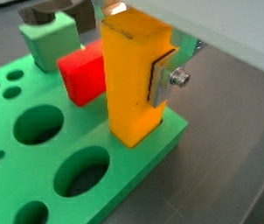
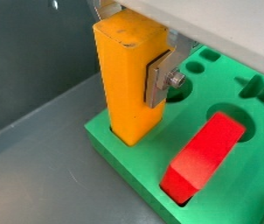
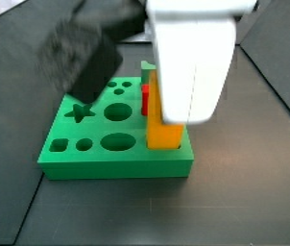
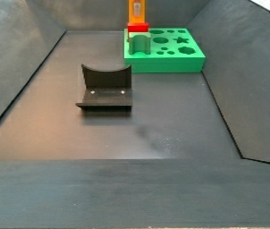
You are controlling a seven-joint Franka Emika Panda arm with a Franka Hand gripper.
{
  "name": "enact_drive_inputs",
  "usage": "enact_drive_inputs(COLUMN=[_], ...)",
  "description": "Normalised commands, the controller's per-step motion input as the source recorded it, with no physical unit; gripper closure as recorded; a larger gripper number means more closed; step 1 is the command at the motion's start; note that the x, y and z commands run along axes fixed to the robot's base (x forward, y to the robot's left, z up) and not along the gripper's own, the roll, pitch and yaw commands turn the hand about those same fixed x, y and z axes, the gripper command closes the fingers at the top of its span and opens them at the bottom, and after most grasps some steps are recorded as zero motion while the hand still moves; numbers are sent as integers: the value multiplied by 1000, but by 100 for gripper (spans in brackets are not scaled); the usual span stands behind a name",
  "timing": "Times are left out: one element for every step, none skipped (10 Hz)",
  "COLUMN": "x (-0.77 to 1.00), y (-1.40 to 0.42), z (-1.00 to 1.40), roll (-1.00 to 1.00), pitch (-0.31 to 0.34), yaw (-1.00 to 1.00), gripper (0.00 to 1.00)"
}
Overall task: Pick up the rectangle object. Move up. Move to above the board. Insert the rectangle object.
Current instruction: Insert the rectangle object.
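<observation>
The rectangle object [image 1: 132,83] is an orange-yellow bar standing upright at a corner of the green board [image 1: 30,166]. Its lower end sits in a hole there, with a green rim around it in a wrist view [image 2: 125,87]. My gripper [image 1: 139,77] is shut on the bar's upper part; one silver finger plate [image 1: 163,79] with a screw presses its side, and the other finger is hidden behind the bar. In a side view the white gripper body [image 3: 190,58] covers most of the bar [image 3: 167,135]. The board [image 4: 173,49] lies at the far end of the bin.
A red block [image 2: 204,157] leans in a board hole next to the bar. A small green notched block [image 1: 47,37] stands on the board behind it. The dark fixture [image 4: 104,88] stands on the floor mid-bin. Grey bin walls [image 4: 18,80] slope up all around.
</observation>
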Motion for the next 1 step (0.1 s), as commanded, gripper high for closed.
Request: enact_drive_inputs(x=[0], y=[0], z=[0], roll=[0], pitch=[0], yaw=[0], gripper=[100])
